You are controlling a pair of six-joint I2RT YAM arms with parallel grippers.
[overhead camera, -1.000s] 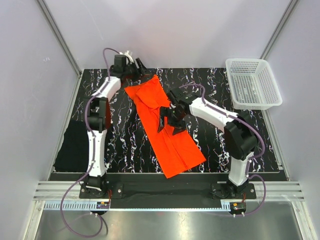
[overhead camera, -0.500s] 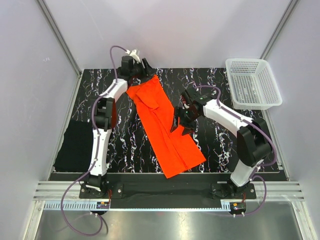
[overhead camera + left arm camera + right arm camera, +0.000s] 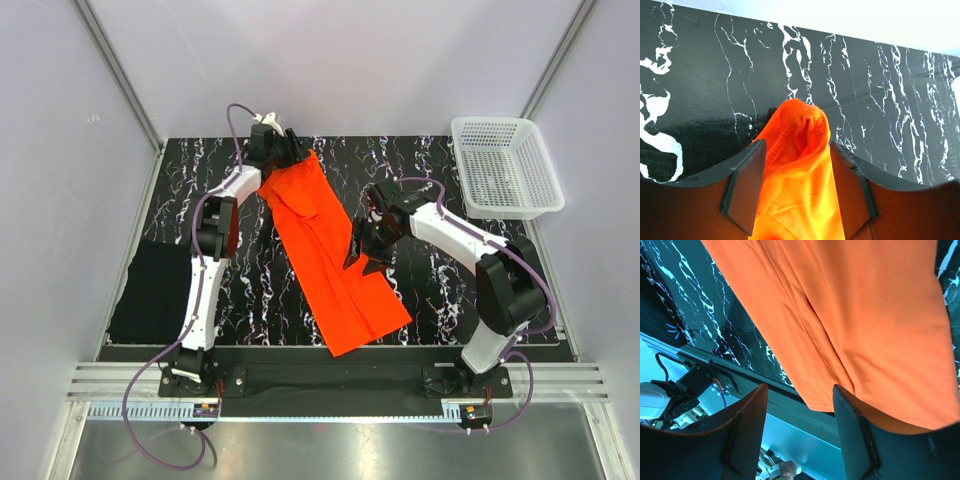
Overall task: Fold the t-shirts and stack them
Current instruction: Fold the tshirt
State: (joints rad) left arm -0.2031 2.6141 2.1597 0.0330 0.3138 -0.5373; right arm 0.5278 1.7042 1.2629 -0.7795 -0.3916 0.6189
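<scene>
The orange-red t-shirt (image 3: 330, 260) lies folded into a long strip, running diagonally across the marbled mat (image 3: 440, 180). My left gripper (image 3: 285, 152) is at the shirt's far end. In the left wrist view the gripper (image 3: 796, 145) is closing on a bunched hump of the orange cloth (image 3: 800, 190), which touches both pads. My right gripper (image 3: 362, 250) hovers open and empty at the strip's right edge. The right wrist view shows this gripper (image 3: 800, 390) with the orange shirt (image 3: 850, 315) beyond it. The black t-shirt (image 3: 150, 290) lies as a folded rectangle at the left.
A white mesh basket (image 3: 505, 165) stands at the back right, partly off the mat. Frame posts and white walls enclose the table. The table's front rail (image 3: 715, 375) shows past the shirt's near end.
My left gripper has come down to the shirt's far end. My right gripper has drawn back from the middle of the strip to its right edge.
</scene>
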